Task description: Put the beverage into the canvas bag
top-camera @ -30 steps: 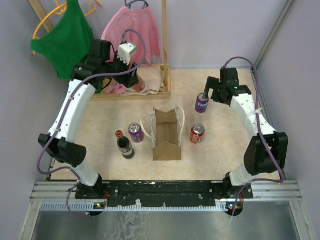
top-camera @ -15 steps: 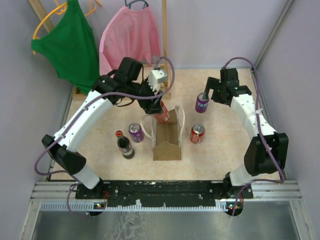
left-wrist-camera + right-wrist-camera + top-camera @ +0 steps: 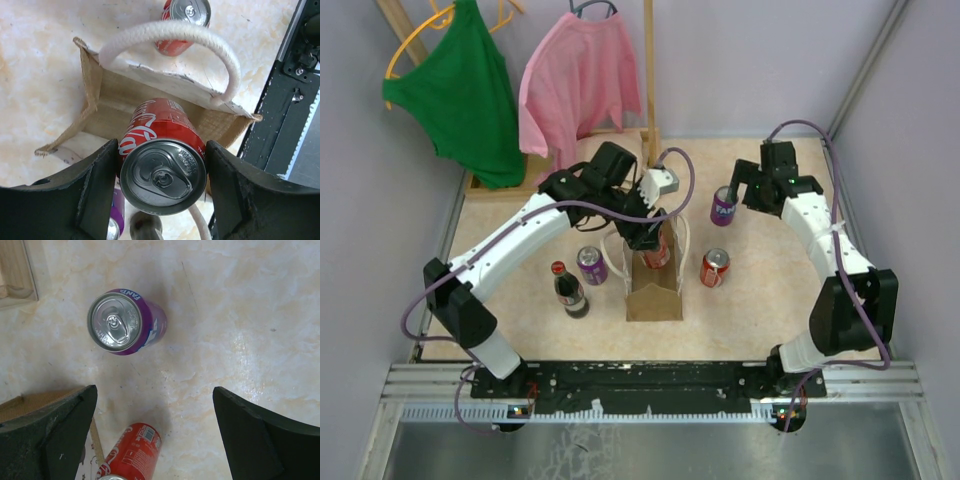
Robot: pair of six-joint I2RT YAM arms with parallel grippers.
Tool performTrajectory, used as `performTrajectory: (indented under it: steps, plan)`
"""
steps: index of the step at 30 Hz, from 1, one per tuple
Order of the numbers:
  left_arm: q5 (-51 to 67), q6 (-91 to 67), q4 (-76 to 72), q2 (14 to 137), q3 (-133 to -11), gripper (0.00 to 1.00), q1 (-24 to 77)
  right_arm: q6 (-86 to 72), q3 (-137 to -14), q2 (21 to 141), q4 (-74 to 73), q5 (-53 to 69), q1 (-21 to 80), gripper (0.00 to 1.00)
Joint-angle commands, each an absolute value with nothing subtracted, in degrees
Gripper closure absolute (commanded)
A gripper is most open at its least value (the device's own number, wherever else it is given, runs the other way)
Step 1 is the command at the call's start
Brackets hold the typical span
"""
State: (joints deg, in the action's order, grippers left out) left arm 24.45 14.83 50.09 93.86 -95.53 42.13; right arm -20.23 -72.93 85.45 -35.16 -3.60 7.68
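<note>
Red Coca-Cola can [image 3: 159,125] clasped upright in the left pincer [image 3: 161,167], held over the open mouth of the canvas bag [image 3: 122,102], right pincer [image 3: 152,402] spread wide above a purple Fanta can [image 3: 122,322] on the counter [image 3: 240,315]

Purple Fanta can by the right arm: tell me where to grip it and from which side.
Grip the purple Fanta can across its round side wall, just below the rim, coming straight down from above. It stands upright with bare tabletop all around, and the open right claw hangs nearly over it.
</note>
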Motion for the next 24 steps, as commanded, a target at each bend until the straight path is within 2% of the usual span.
performTrajectory:
  steps: [1,24]
  plan:
    - [23.7,13.6,41.4,95.2,-95.6,1.00,42.5,-20.5,-72.6,82.4,-33.7,-3.8,7.4,0.01]
    - [19.6,12.3,31.4,100.5,-86.6,1.00,42.7,-20.6,-70.6,80.5,-34.3,-4.5,6.7,0.01]
